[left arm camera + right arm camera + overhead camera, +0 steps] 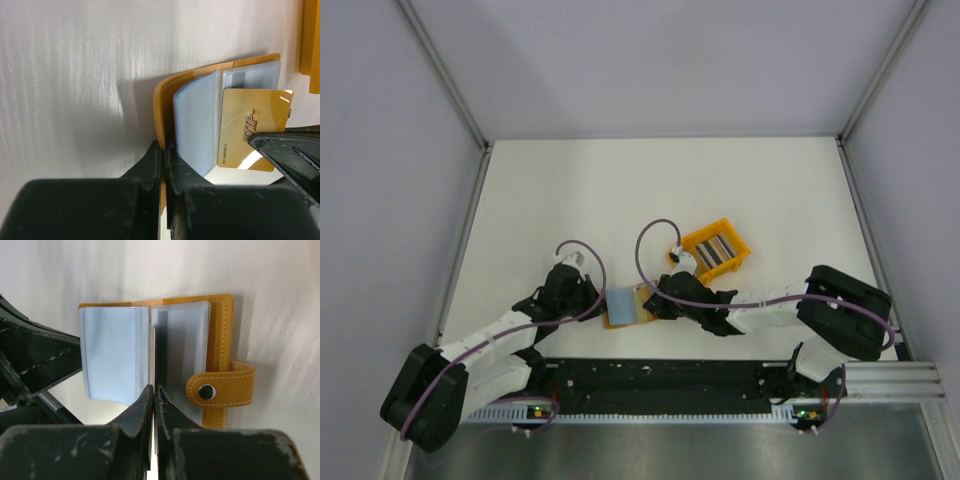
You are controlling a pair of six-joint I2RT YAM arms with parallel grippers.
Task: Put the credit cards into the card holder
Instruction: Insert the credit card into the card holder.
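The mustard card holder (pixel 623 305) lies open on the table between both grippers, its clear sleeves (pixel 112 355) fanned out and its clasp tab (pixel 220 387) to the right. My left gripper (pixel 165 150) is shut on the holder's mustard cover (pixel 165 95). The right gripper (pixel 155 390) is shut on a gold credit card (pixel 250 125), which I see edge-on in the right wrist view, at the sleeves' opening. More credit cards (pixel 715 252) stand as a striped row in the orange bin (pixel 738 237).
The orange bin stands just behind and to the right of the holder, and its edge (pixel 312 45) shows in the left wrist view. White table surface (pixel 570 190) surrounds both. Grey walls enclose the table on three sides.
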